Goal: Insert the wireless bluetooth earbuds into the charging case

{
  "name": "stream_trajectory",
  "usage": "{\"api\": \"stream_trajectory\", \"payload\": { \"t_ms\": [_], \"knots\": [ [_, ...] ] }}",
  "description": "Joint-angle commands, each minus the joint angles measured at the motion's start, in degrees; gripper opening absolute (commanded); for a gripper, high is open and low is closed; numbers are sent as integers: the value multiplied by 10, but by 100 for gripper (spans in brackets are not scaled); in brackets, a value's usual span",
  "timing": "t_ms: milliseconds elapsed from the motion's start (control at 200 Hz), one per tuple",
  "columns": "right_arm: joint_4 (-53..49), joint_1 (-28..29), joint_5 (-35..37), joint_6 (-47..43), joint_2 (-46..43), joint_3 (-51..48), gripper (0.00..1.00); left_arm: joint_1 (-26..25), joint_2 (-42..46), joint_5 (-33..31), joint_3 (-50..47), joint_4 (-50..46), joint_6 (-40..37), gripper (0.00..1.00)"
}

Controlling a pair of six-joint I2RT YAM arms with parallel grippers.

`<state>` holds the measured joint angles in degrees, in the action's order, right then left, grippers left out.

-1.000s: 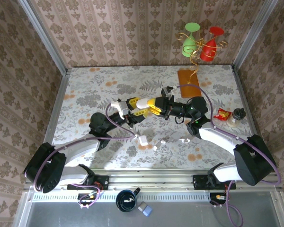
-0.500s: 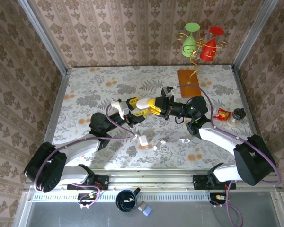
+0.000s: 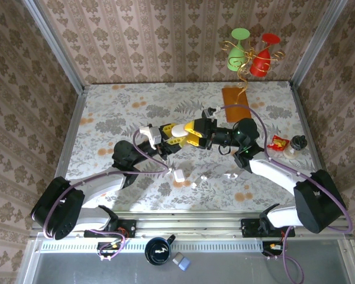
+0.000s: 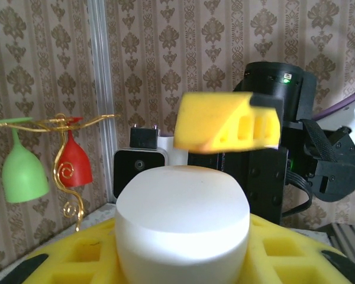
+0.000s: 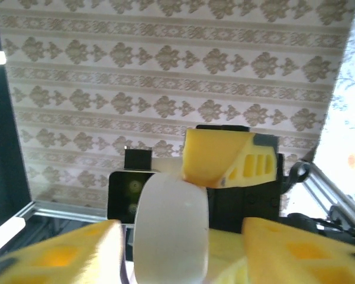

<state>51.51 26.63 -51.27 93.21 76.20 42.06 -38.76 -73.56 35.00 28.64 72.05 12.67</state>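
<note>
The white charging case (image 3: 178,129) hangs closed above the middle of the table, with my left gripper (image 3: 174,132) shut on it. In the left wrist view the case (image 4: 183,219) sits between my yellow fingers (image 4: 296,254). My right gripper (image 3: 195,132) faces it from the right. Its jaws stand open on either side of the case (image 5: 171,231), with a gap on both sides, and its fingers (image 5: 59,254) do not touch it. Small white earbuds (image 3: 193,185) (image 3: 204,176) (image 3: 229,175) lie on the table near the front.
A small white rectangular box (image 3: 178,175) lies on the table beside the earbuds. An orange card (image 3: 236,96) lies at the back right, under the green glass (image 3: 238,52) and red glass (image 3: 262,58) on a gold stand. A red packet (image 3: 278,142) and a dark object (image 3: 299,142) sit far right.
My right gripper's jaws have spread apart from near shut and now stand wide around the case. My left gripper still holds the case in the same place.
</note>
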Motion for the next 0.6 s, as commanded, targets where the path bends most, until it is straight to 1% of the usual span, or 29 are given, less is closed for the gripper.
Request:
{"api": "stream_trajectory", "payload": {
  "t_ms": [0, 40, 115, 130, 190, 245, 335, 430, 510, 595],
  "knots": [
    [-177, -35, -8, -152, -65, 35, 73, 19, -7, 15, 23, 1, 63, 34],
    [-264, -46, -6, -217, -83, 51, 78, 23, -6, 15, 24, -14, 76, 33],
    [-432, -60, 10, -363, -110, 91, 81, 24, 2, 15, 25, -49, 76, 32],
    [-464, -60, 17, -392, -113, 98, 82, 24, 5, 29, 26, -56, 76, 32],
    [-561, -58, 43, -508, -126, 132, 85, 26, 15, 42, 31, -94, 76, 30],
    [-626, -55, 69, -599, -134, 154, 87, 27, 27, 62, 38, -130, 73, 29],
    [-671, -44, 98, -722, -151, 162, 91, 26, 47, 97, 53, -202, 64, 29],
    [-705, -23, 120, -827, -162, 170, 92, 26, 69, 128, 67, -276, 51, 27],
    [-719, 7, 145, -893, -164, 176, 93, 26, 82, 154, 72, -317, 39, 27],
    [-712, 41, 167, -941, -160, 176, 93, 25, 91, 163, 69, -333, 29, 25]
  ]
}}
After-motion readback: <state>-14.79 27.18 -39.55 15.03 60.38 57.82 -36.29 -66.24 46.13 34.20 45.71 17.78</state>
